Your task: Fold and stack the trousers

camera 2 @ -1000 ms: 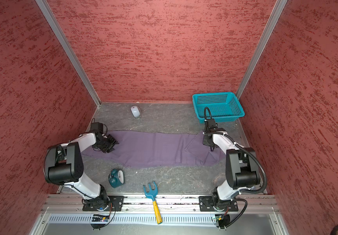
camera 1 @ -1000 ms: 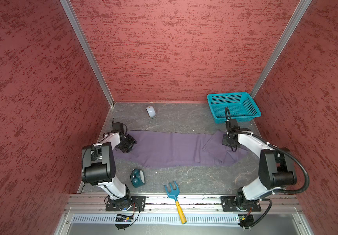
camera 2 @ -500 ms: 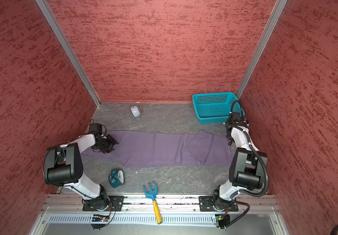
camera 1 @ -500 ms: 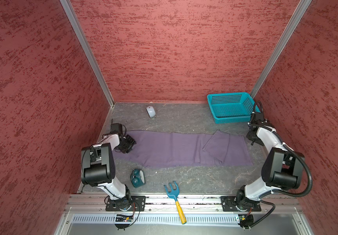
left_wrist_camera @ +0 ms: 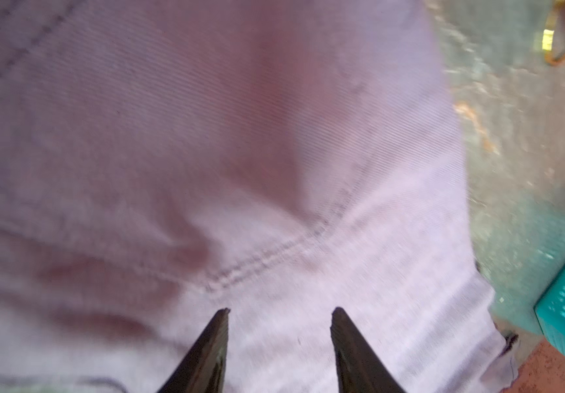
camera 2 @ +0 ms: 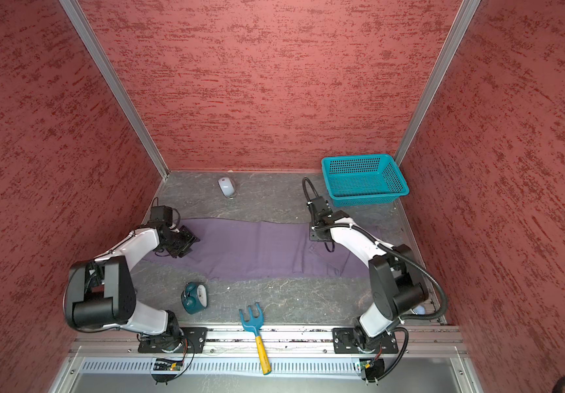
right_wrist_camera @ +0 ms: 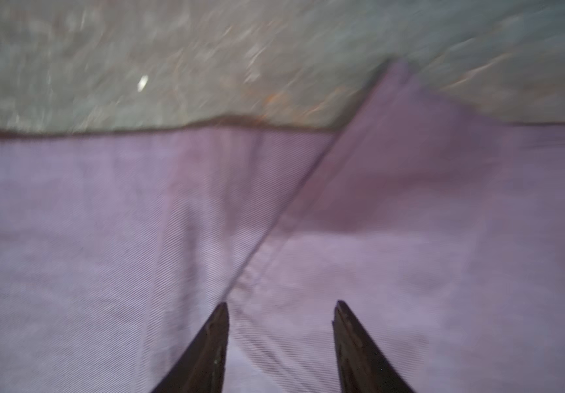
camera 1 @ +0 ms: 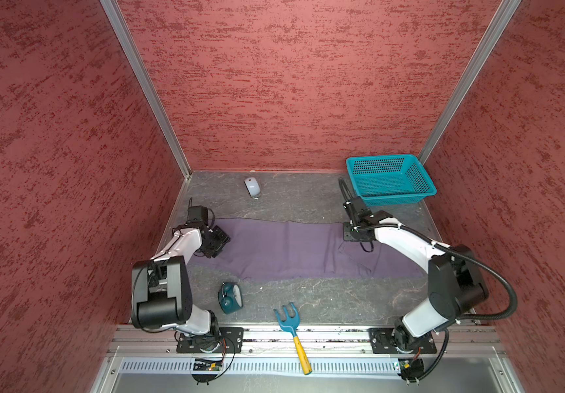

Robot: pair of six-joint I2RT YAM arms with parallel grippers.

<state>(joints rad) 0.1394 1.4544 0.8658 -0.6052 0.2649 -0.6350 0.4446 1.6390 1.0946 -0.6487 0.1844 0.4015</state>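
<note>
The purple-grey trousers (camera 1: 284, 248) (camera 2: 257, 248) lie flat in a long strip across the middle of the table in both top views. A fold of cloth (camera 1: 356, 260) lies over their right part. My left gripper (camera 1: 220, 241) (camera 2: 190, 243) is low over their left end. In the left wrist view it (left_wrist_camera: 279, 311) is open over the cloth (left_wrist_camera: 240, 153) with nothing between its fingers. My right gripper (camera 1: 348, 235) (camera 2: 315, 235) hangs over the far edge of the right part. It (right_wrist_camera: 281, 306) is open too, right above a diagonal fold edge (right_wrist_camera: 291, 204).
A teal basket (camera 1: 390, 180) stands at the back right, just beyond the right wrist. A white mouse (camera 1: 252, 187) lies at the back. A teal alarm clock (camera 1: 230, 297) and a blue rake with a yellow handle (camera 1: 291, 326) lie near the front edge.
My right gripper has opened, swung out right beside the basket and come back left over the trousers' far edge. The fold on the right part has shifted. The left arm has barely moved.
</note>
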